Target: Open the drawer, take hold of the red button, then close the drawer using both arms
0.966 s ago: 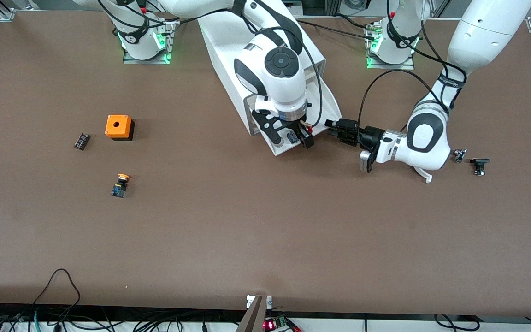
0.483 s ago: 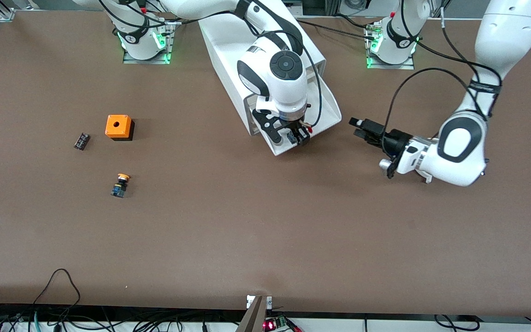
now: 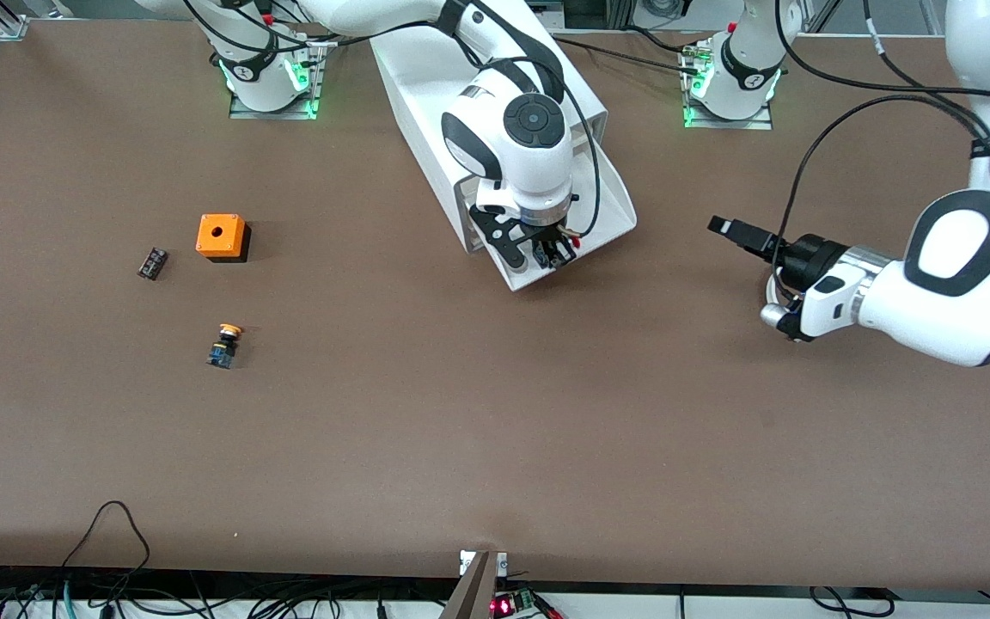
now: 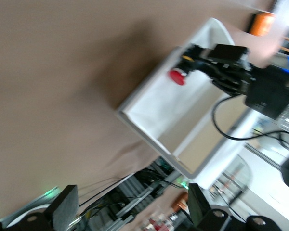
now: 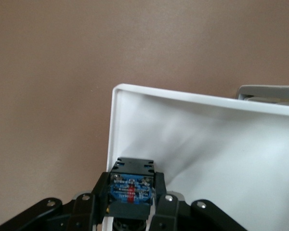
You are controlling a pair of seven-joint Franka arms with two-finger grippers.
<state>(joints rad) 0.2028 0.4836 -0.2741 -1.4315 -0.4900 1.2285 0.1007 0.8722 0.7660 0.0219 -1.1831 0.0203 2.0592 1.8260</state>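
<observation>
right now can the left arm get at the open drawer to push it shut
Probably yes. The left gripper hangs open over bare table beside the drawer, with nothing between them. The right gripper, shut on the red button, is down inside it and should lift clear first.

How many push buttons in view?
2. The red button sits in the right gripper, jaws shut on it over the open drawer. The yellow button stands on the table, nearer the camera than the orange box.

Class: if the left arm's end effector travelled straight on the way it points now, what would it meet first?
Probably the open drawer, where the right end effector grips the red button. The left end effector is open and aims there over bare table, though height is unclear.
</observation>
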